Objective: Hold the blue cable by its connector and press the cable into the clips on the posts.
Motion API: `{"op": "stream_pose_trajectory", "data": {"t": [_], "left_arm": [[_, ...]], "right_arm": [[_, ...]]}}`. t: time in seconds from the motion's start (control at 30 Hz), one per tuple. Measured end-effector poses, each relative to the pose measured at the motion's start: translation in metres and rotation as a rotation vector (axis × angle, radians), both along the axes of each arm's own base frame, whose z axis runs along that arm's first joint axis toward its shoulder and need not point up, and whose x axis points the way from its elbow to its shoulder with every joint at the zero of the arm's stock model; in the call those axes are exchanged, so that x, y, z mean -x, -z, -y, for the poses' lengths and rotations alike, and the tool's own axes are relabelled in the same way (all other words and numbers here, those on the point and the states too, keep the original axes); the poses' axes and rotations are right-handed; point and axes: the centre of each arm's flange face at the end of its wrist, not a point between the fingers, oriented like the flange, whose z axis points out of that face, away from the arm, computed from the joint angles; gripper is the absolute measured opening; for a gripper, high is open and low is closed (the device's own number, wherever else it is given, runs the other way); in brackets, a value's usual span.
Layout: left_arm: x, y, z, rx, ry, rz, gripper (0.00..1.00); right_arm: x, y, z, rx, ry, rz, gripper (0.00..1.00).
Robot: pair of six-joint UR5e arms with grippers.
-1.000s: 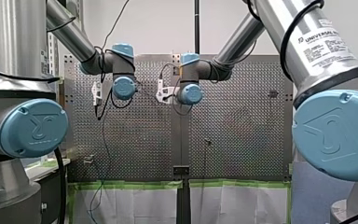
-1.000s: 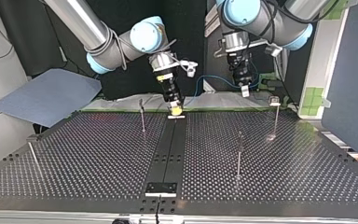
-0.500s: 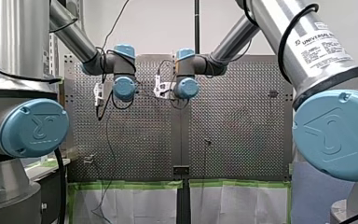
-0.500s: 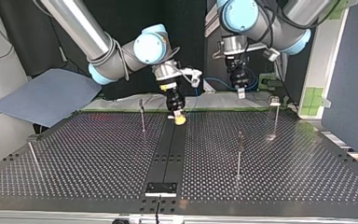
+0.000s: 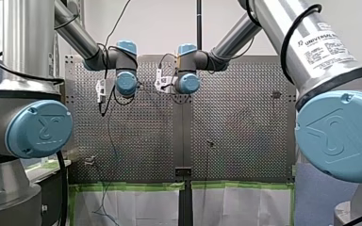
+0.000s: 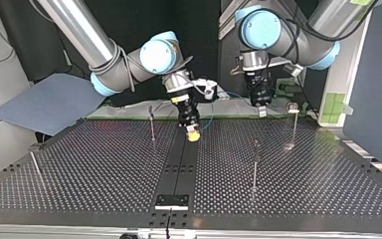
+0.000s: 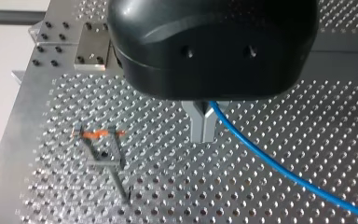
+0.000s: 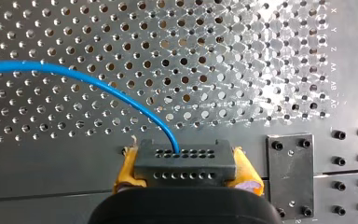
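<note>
Yellow-padded jaws of my right gripper (image 8: 185, 169) are clamped from both sides on a dark grey rectangular connector block (image 8: 185, 159), and the thin blue cable (image 8: 9, 68) rises from its holed face and arcs away over the perforated metal table (image 8: 242, 56). In the top view this gripper hangs low over the table's dark middle strip. My left gripper (image 7: 203, 136) has its metal fingers (image 7: 196, 125) pressed together, pinching the cable, near a small grey clip post (image 7: 103, 157).
</note>
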Motion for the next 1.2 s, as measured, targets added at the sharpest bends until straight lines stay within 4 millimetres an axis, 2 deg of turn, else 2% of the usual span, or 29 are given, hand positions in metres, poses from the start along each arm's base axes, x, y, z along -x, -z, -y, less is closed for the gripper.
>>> {"op": "stream_pose_trajectory", "data": {"t": [0.23,0.37,0.67,0.97,1.2], "left_arm": [[-0.017,0.008,-0.008,0.0,0.012,-0.029,0.0],[-0.025,0.005,-0.009,0.002,0.017,-0.033,0.0],[-0.044,-0.023,-0.012,0.019,0.008,-0.015,0.0],[-0.064,-0.051,-0.023,0.027,-0.019,0.007,0.0],[-0.075,-0.062,-0.035,0.031,-0.029,0.016,0.0]], "right_arm": [[-0.001,-0.005,0.003,-0.009,-0.012,0.02,0.0],[-0.001,-0.01,0.007,-0.013,-0.015,0.036,0.0],[-0.001,-0.024,0.017,-0.009,-0.009,0.061,0.0],[0.0,-0.029,0.024,-0.006,-0.002,0.073,0.0],[-0.002,-0.036,0.026,0.004,0.001,0.084,0.0]]}}
